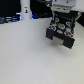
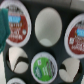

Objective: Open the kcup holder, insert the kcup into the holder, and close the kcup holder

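Observation:
The kcup holder (image 1: 50,35) is a black box at the exterior view's right, with its tray of round slots slid out. The kcup (image 1: 60,23), with a green top, sits in a slot of the tray. In the wrist view it (image 2: 44,67) lies seated among the slots of the tray (image 2: 32,47). My gripper (image 1: 61,15) hangs right above the tray and holds nothing. One teal finger (image 2: 3,27) shows at the wrist picture's edge, apart from the kcup.
Red-topped pods (image 2: 17,25) (image 2: 77,34) fill two slots next to an empty white slot (image 2: 48,25). A white bottle-shaped object (image 1: 25,10) stands at the back, at the exterior view's left. The white table (image 1: 25,55) spreads in front.

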